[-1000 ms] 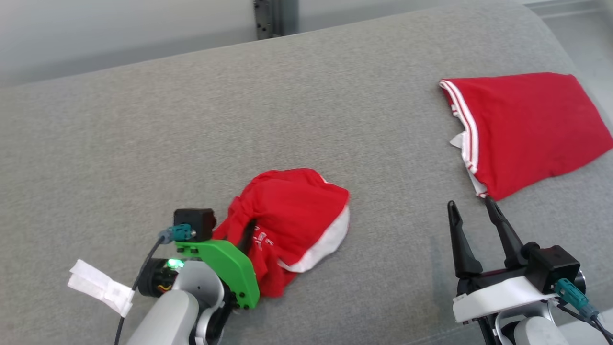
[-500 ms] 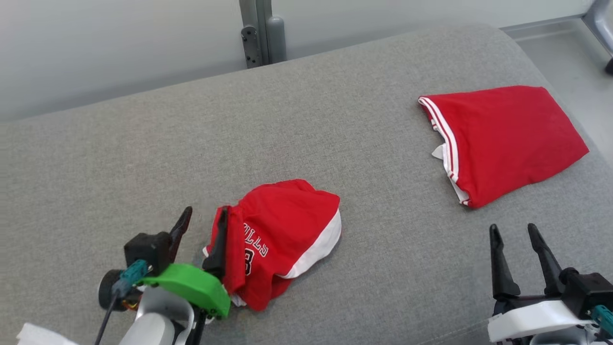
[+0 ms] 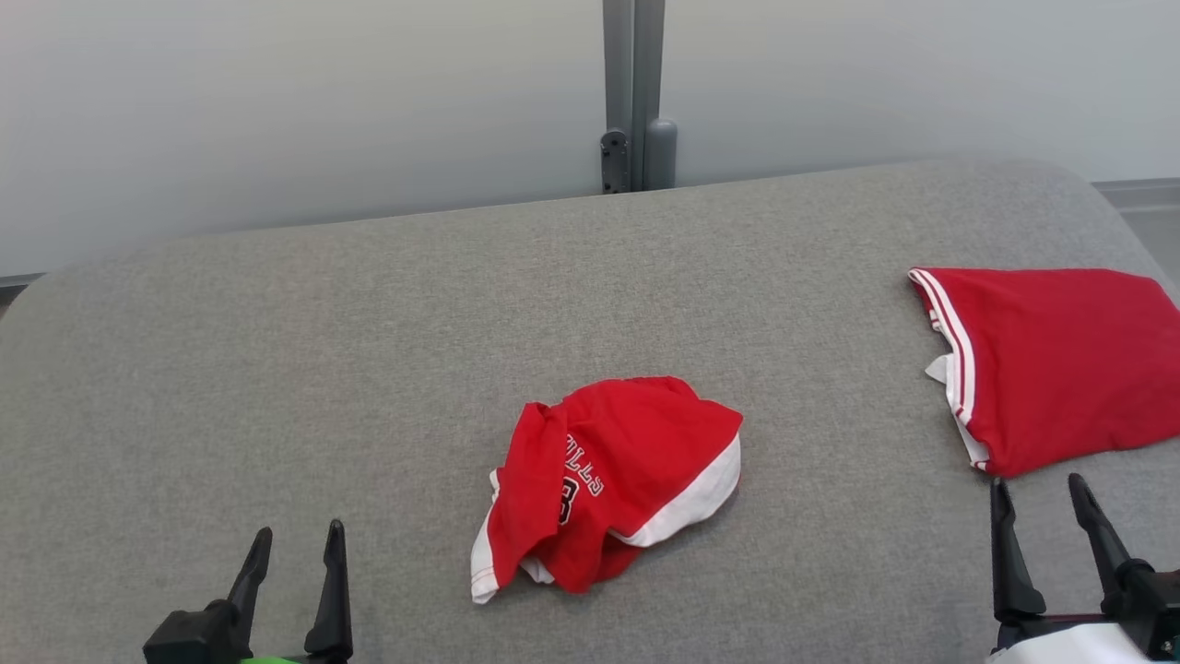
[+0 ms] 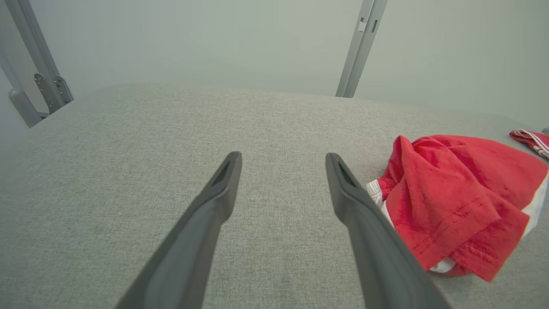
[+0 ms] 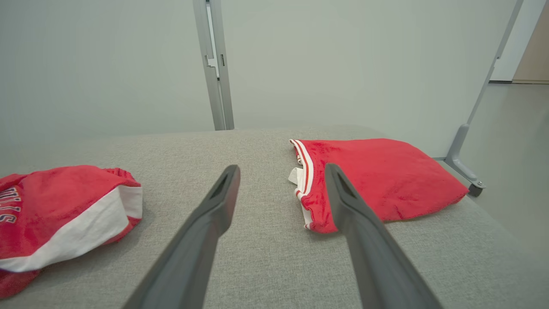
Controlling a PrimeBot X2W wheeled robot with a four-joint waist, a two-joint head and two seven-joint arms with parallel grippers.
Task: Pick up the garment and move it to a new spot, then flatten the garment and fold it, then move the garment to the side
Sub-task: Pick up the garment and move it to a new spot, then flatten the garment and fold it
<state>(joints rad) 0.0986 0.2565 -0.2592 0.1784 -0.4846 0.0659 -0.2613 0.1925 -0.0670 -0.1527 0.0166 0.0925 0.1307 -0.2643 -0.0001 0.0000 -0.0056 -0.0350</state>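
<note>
Robotics test bay, screened off by partitions.
Pale, bare partition panels (image 3: 277, 120) on grey metal posts (image 3: 634, 92), one ending in a castor foot (image 5: 469, 184), stand behind and beside a wide bench padded in grey woven fabric (image 3: 277, 369), over a smooth grey floor (image 5: 514, 193); the robot's left gripper (image 3: 300, 530) and right gripper (image 3: 1037, 482) hang above it.

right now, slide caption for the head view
Left pincer and right pincer open, crumpled red jersey on the grey cushion, folded red garment to its right.
</note>
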